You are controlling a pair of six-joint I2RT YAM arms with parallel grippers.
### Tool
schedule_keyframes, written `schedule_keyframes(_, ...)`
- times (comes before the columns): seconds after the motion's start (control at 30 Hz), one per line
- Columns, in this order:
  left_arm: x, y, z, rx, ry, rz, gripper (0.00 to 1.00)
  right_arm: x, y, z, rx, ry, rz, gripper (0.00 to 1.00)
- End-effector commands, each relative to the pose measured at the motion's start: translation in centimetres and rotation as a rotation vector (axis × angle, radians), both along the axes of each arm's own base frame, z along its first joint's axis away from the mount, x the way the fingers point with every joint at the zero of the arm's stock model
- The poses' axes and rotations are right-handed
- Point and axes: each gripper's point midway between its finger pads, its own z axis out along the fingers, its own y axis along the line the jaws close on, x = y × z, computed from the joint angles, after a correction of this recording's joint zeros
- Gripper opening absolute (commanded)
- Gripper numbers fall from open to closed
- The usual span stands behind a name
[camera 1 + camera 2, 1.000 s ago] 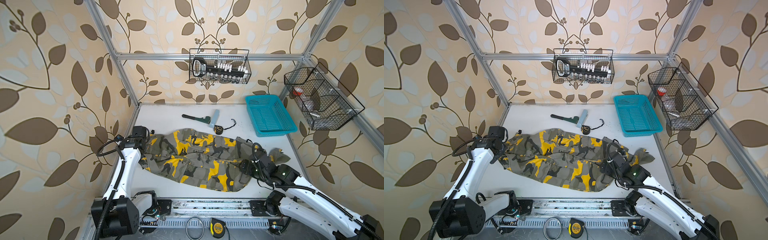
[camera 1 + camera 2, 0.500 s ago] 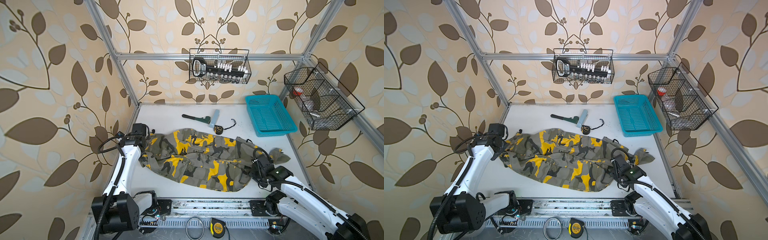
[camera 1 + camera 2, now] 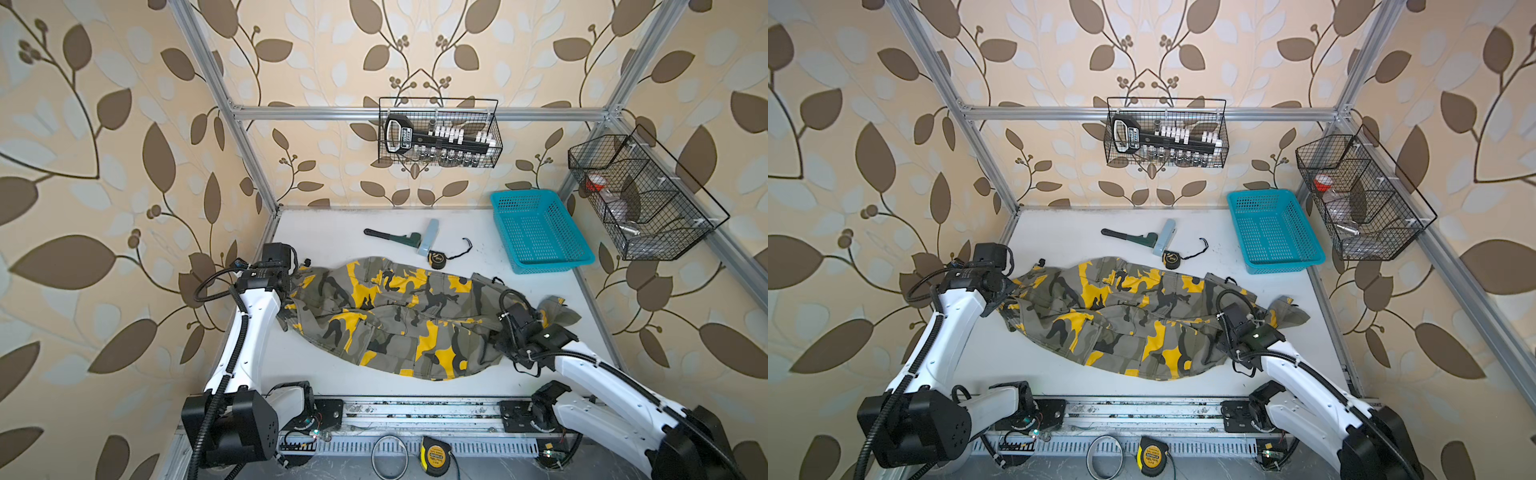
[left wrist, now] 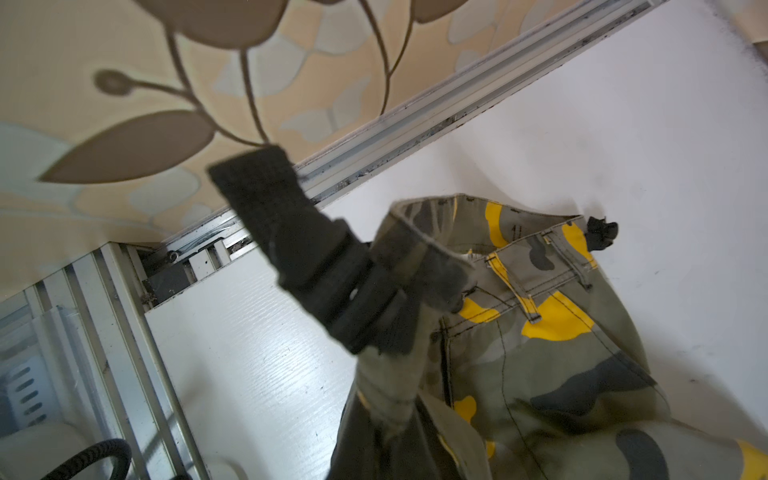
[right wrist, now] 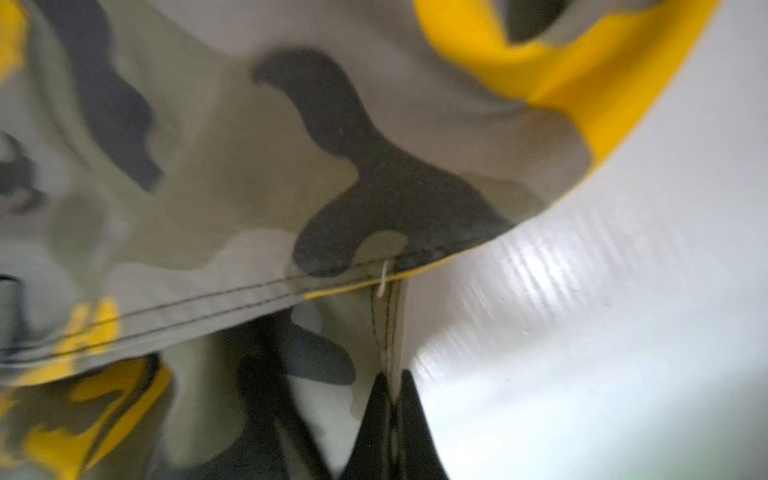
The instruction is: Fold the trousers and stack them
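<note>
The camouflage trousers (image 3: pixel 395 316) (image 3: pixel 1121 316) lie lengthwise across the white table, waist at the left, legs to the right. My left gripper (image 3: pixel 291 291) (image 3: pixel 1008 293) is at the waistband, shut on a bunch of the cloth. In the left wrist view the waistband (image 4: pixel 536 266) rises up toward the camera and the black gripper finger is plainly seen pinching the cloth. My right gripper (image 3: pixel 498 338) (image 3: pixel 1221 338) sits low at the right end of the trousers. In the right wrist view the right gripper (image 5: pixel 390 399) is shut on a seamed edge of the cloth.
A turquoise basket (image 3: pixel 540 232) stands at the back right. Behind the trousers lie a wrench (image 3: pixel 390 237), a pale blue block (image 3: pixel 429 237) and a tape measure (image 3: pixel 437 259). Wire baskets (image 3: pixel 640 195) hang on the walls. The aluminium frame rail (image 4: pixel 415 124) runs close by the left gripper.
The right gripper has gone from open to shut on the trousers' edge, with its arm dropped lower. The left arm has shifted only slightly, still holding the waistband.
</note>
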Motion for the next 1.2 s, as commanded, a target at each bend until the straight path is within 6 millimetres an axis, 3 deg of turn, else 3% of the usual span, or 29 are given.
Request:
schedule_keyframes(0.0,0.2,0.8,4.7,0.069,-0.086,-0.022,0.0,0.2,-5.1,7.6,-0.19,-0.133,-0.09,0.0)
schedule_keyframes(0.13,0.1,1.0,8.1,0.124,-0.12,-0.07,0.0,0.1,-9.0,15.4,-0.261,-0.286,-0.196,0.0)
schedule_keyframes(0.3,0.1,0.4,12.5,0.148,-0.207,-0.119,0.0,0.7,-12.2,24.7,-0.374,-0.463,-0.292,0.0)
schedule_keyframes(0.37,0.6,0.2,13.9,0.146,-0.246,-0.135,0.0,1.6,-12.9,27.6,-0.41,-0.519,-0.313,0.0)
schedule_keyframes(0.43,1.2,0.1,14.9,0.147,-0.263,-0.15,0.0,3.2,-13.5,29.2,-0.429,-0.538,-0.318,0.0)
schedule_keyframes(0.57,3.7,-0.7,15.7,0.106,-0.278,-0.205,0.0,7.8,-13.3,29.4,-0.342,-0.56,-0.278,0.0)
schedule_keyframes(0.63,4.9,-0.8,16.6,0.099,-0.292,-0.224,0.0,9.3,-13.8,30.4,-0.363,-0.577,-0.281,0.0)
schedule_keyframes(0.8,6.6,-0.3,20.2,0.154,-0.324,-0.242,0.0,12.1,-14.5,33.7,-0.359,-0.613,-0.246,0.0)
schedule_keyframes(0.93,7.4,-0.5,21.4,0.147,-0.32,-0.263,0.0,12.8,-14.9,34.1,-0.307,-0.615,-0.232,0.0)
schedule_keyframes(1.0,7.0,-0.6,21.0,0.145,-0.315,-0.265,0.0,12.3,-14.4,32.6,-0.256,-0.582,-0.216,0.0)
schedule_keyframes(1.07,6.1,-0.4,19.9,0.15,-0.289,-0.255,0.0,11.0,-13.4,29.8,-0.155,-0.538,-0.209,0.0)
schedule_keyframes(1.17,4.3,-0.5,15.8,0.129,-0.208,-0.238,0.0,7.7,-11.6,24.0,-0.028,-0.445,-0.226,0.0)
